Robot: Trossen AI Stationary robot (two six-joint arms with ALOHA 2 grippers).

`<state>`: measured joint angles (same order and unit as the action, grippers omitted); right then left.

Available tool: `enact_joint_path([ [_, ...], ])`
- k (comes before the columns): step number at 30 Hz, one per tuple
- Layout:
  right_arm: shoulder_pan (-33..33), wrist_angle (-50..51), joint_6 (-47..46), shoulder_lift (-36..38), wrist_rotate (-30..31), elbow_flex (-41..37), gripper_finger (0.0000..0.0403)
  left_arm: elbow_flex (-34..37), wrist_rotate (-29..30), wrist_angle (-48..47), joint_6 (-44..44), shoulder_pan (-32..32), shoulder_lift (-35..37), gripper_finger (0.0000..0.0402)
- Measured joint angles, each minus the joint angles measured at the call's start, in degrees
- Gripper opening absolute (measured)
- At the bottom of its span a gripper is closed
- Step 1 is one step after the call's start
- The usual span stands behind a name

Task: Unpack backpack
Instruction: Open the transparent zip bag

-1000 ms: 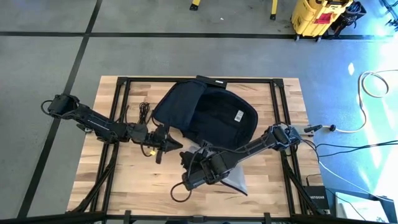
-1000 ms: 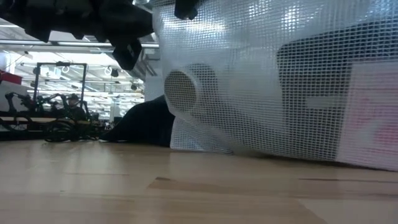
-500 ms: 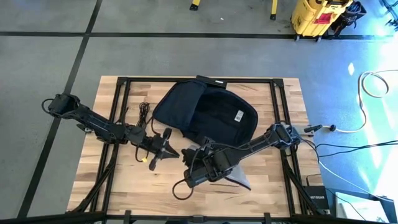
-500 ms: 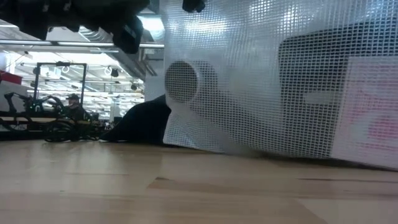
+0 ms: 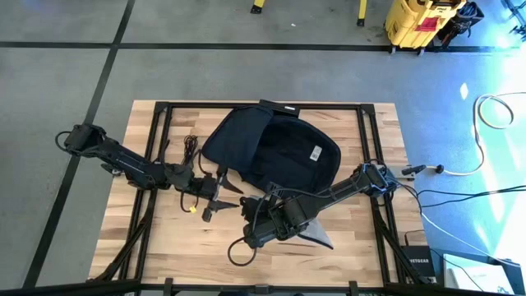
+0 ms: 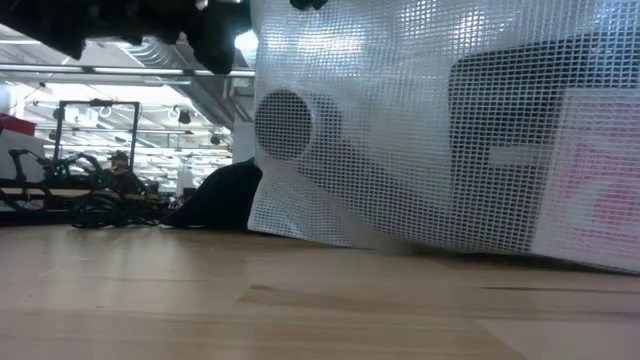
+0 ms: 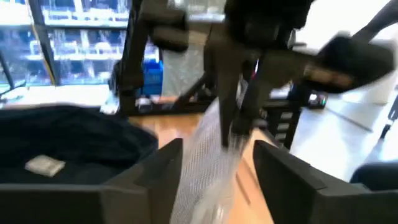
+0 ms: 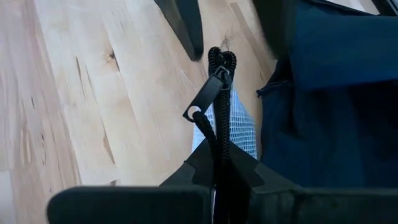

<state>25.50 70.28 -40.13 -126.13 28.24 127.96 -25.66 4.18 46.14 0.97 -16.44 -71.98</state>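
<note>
On backpack (image 5: pixel 283 148), white label (image 5: pixel 316 152), text unreadable

Lying on one wooden table (image 5: pixel 164 238): one dark backpack (image 5: pixel 279 148) beyond the two grippers, one white mesh pouch (image 6: pixel 420 130) hanging at the right gripper (image 5: pixel 256 233), one black cable (image 5: pixel 191 148) outboard of the left gripper (image 5: pixel 220 193).
</note>
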Motion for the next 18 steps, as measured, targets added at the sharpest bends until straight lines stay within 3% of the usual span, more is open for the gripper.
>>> enact_joint_path([
  [6, 0.0, 0.0, 0.1, 0.0, -0.1, 0.0, 0.0000, -2.6, -3.4, -2.8, 0.9, -0.1, -2.1, 0.0233],
  [18, 0.0, 0.2, 0.1, 0.0, -0.4, 0.0, 0.0000, -5.3, -2.7, -3.7, 1.7, -0.1, -5.8, 0.0234],
])
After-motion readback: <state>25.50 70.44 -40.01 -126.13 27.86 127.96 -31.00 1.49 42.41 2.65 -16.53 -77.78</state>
